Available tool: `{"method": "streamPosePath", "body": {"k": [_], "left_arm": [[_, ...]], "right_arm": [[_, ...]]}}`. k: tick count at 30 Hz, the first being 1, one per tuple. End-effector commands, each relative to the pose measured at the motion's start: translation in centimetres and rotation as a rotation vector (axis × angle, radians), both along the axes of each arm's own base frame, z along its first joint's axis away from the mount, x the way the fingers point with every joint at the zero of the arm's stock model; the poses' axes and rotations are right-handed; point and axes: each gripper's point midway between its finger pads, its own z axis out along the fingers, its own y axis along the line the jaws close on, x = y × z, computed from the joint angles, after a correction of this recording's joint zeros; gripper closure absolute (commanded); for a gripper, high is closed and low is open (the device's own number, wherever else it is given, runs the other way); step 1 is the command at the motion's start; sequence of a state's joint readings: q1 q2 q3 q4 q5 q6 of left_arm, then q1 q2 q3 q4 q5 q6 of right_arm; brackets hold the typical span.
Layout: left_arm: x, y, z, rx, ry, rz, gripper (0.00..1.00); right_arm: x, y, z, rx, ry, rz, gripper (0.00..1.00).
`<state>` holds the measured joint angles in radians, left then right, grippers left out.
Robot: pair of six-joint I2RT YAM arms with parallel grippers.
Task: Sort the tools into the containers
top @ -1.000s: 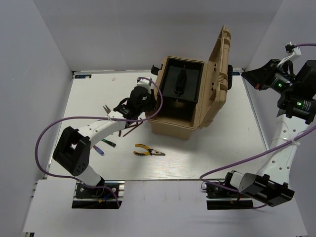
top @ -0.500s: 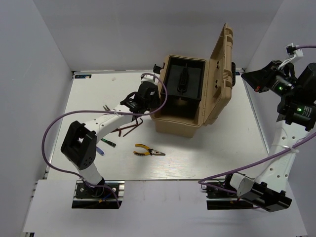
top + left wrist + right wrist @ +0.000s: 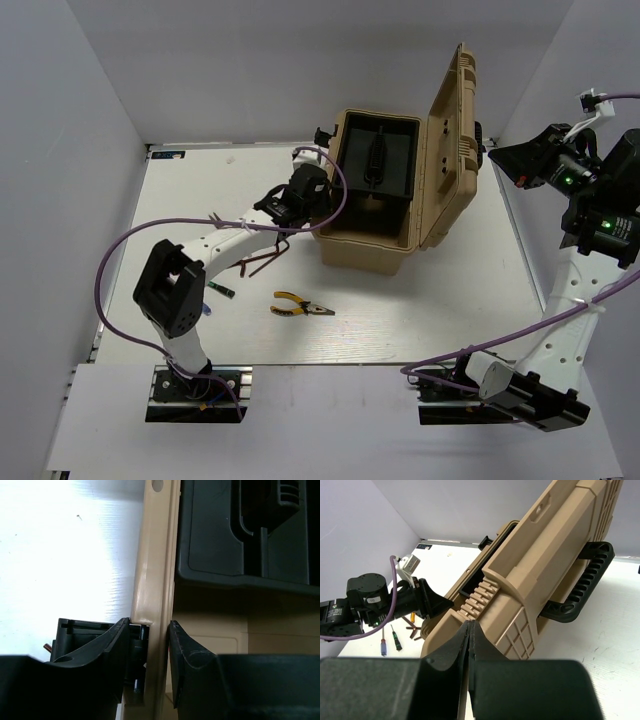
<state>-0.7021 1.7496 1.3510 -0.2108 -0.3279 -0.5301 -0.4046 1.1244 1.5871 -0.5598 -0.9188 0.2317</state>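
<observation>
The tan toolbox (image 3: 370, 245) stands open at the table's back middle, with its lid (image 3: 455, 140) upright and a black tray (image 3: 378, 160) inside. My left gripper (image 3: 318, 200) is shut on the box's left wall (image 3: 152, 605), one jaw outside by the black latch (image 3: 85, 635) and one inside. Yellow-handled pliers (image 3: 300, 307), dark hex keys (image 3: 262, 260) and small screwdrivers (image 3: 222, 290) lie on the table in front of the box. My right gripper (image 3: 470, 625) hangs high at the right behind the lid (image 3: 545, 555), shut and empty.
White walls enclose the table on three sides. The toolbox's black carry handle (image 3: 580, 585) sticks out behind the lid. A purple cable (image 3: 120, 260) loops above the left side of the table.
The left gripper, holding the box wall, has moved right and back, and the toolbox slid and turned with it. The right arm has barely shifted.
</observation>
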Motion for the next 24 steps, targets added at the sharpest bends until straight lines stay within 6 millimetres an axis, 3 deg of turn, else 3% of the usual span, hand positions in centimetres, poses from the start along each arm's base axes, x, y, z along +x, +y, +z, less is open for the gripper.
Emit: {"method": "streamPosePath", "body": {"k": [1,10,16,24], "left_arm": [[-3.0,0.7,-7.8,0.060,0.211,0.028,1.00],[-6.0,3.1,-8.2,0.018,0.203,0.105,1.00],[-7.5,3.4,-8.0,-0.014,0.205,0.119,1.00],[-7.0,2.8,-7.9,-0.011,0.208,0.105,1.00]], "right_arm": [[-0.8,0.3,0.7,-0.008,-0.028,0.001,0.98],[-1.6,0.7,0.9,-0.011,-0.038,0.007,0.96],[-1.9,0.9,1.2,-0.010,-0.048,0.009,0.95],[-2.3,1.0,1.4,-0.020,-0.056,0.010,0.94]]}}
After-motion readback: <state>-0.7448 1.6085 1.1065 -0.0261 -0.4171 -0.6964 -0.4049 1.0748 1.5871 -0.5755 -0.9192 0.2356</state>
